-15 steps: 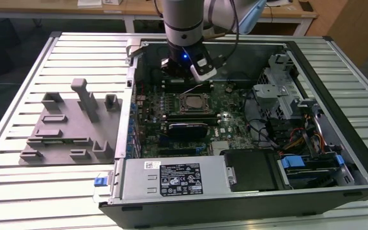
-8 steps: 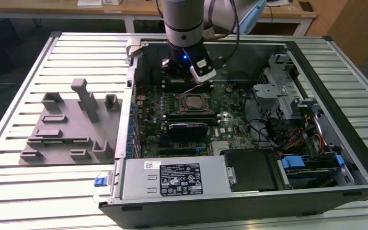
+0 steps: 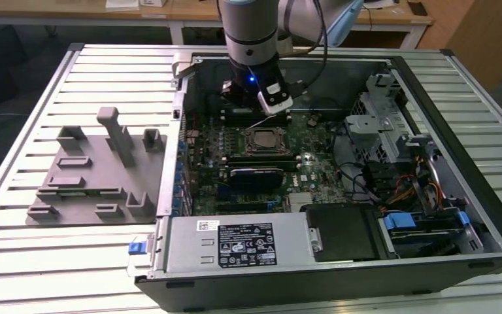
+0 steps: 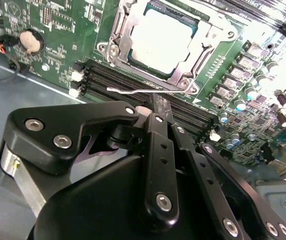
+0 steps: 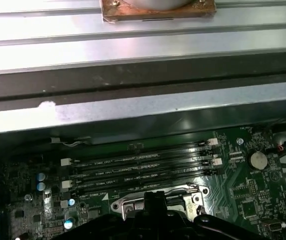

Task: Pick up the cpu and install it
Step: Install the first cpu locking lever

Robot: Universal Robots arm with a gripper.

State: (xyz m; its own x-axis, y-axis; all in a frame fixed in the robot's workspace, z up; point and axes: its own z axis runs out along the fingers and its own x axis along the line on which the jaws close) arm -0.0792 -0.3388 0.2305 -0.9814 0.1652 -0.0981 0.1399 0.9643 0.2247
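1. Slatted metal table (image 3: 59,275) carries the open computer case (image 3: 338,280); we work inside it.
2. Tool state: we read the gripper (image 4: 152,106) as closed, with nothing visible between its jaws. It hovers low over the memory slots (image 4: 108,80), with its tip just beside the thin lever (image 4: 133,91).
3. Part location: the cpu (image 4: 160,42) lies flat inside the socket frame (image 4: 117,42), not in the tool. In the exterior view it sits near the gripper, at 6 o'clock from it.
4. Step in hand, as we judge it: seating looks done and retention is the concern. We advise contacting the lever alone, pressing evenly, and keeping the tip off the chip's top.
5. Clearances, exterior view: the case wall (image 3: 355,65) at 12 o'clock of the gripper is near. The drive cage (image 3: 391,131) at 3 o'clock and the power supply (image 3: 233,245) at 6 o'clock stand well apart. We judge the open room to be upward.
6. Outside the case at 9 o'clock, the grey fixture (image 3: 94,176) rests on the table, well apart.
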